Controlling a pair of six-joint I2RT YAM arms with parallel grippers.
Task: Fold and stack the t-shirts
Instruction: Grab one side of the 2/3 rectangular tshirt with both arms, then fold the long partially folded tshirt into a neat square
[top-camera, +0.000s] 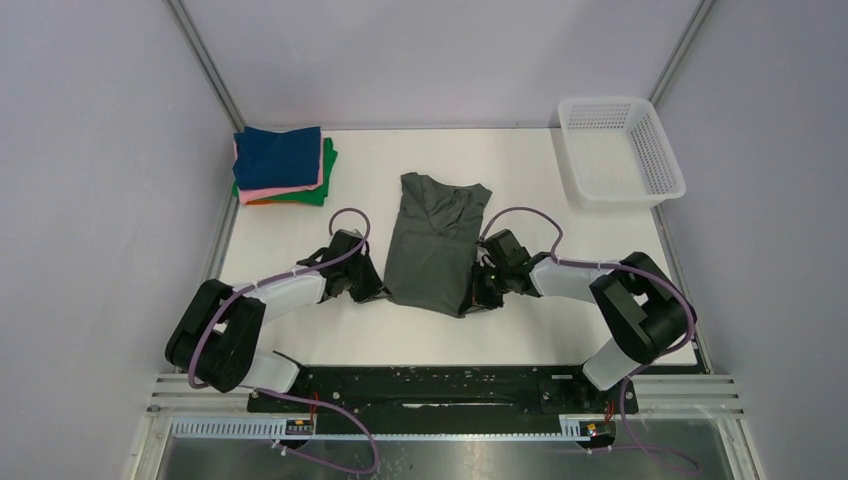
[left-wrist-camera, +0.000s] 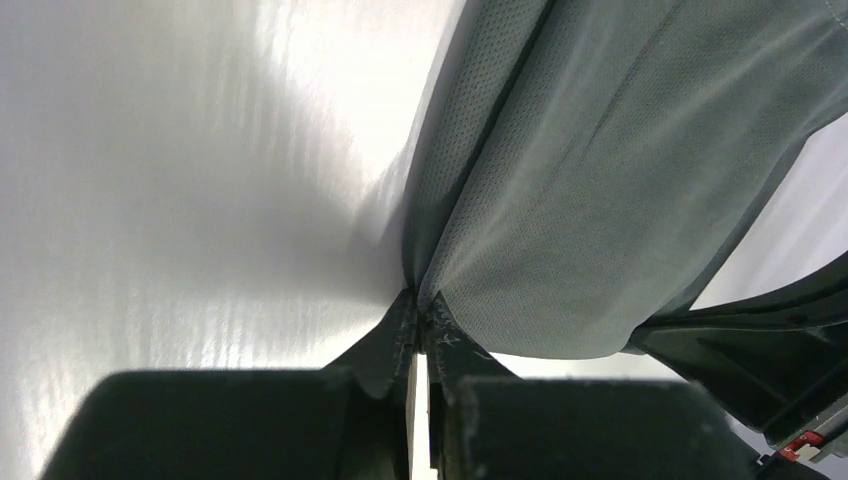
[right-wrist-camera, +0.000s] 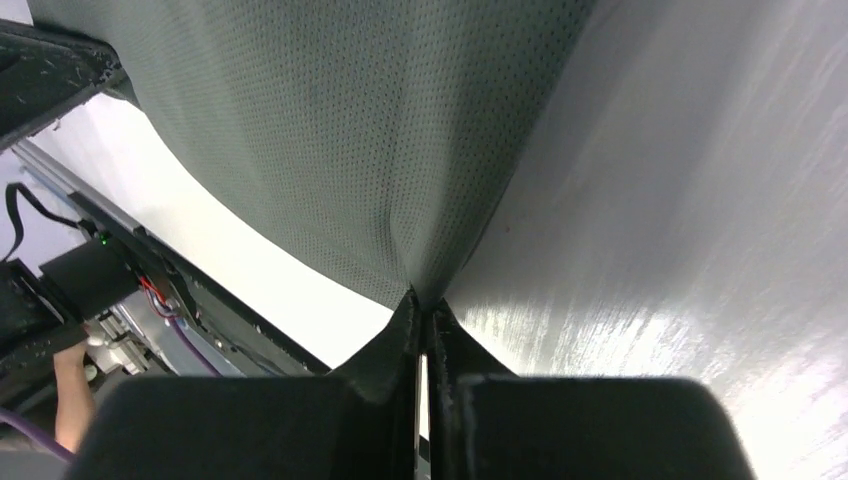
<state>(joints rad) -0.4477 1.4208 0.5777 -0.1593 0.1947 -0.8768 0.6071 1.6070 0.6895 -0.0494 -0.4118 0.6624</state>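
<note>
**Both pincers clamped on the grey shirt's near corners**

The left pincer (left-wrist-camera: 420, 305) has its two black fingers pressed tight together on the near left corner of the grey shirt (left-wrist-camera: 600, 180). Its wrist view shows the cloth pinched right at the tips. From there the cloth rises in a double layer, with a fold line running up beside the edge. The right pincer (right-wrist-camera: 425, 300) is likewise clenched on the near right corner, and the cloth (right-wrist-camera: 330, 130) fans up and away from its tips across the upper left of that view. Seen close, the fabric is a dull grey-green with a fine dotted mesh weave. The hem running off from each grip draws a shallow curve against the white bench; whether it is lifted off the surface I cannot tell.

From above, the left pincer (top-camera: 372, 292) and the right pincer (top-camera: 478, 298) flank the near hem, each arm reaching inward from its own side. The shirt (top-camera: 432, 245) lies at the middle of the bench (top-camera: 560, 230), folded lengthwise into a narrow strip. Its collar is at the far end, and soft creases run down from the neckline.

Well apart, in the far left corner, sits a stack (top-camera: 283, 165) of folded squares. Navy (top-camera: 278, 155) is on top with pink (top-camera: 285, 188) under it. A sliver of orange (top-camera: 262, 201) shows at the near edge, and green (top-camera: 328, 170) juts out on the right. A white mesh basket (top-camera: 620, 150) stands in the far right corner.
</note>
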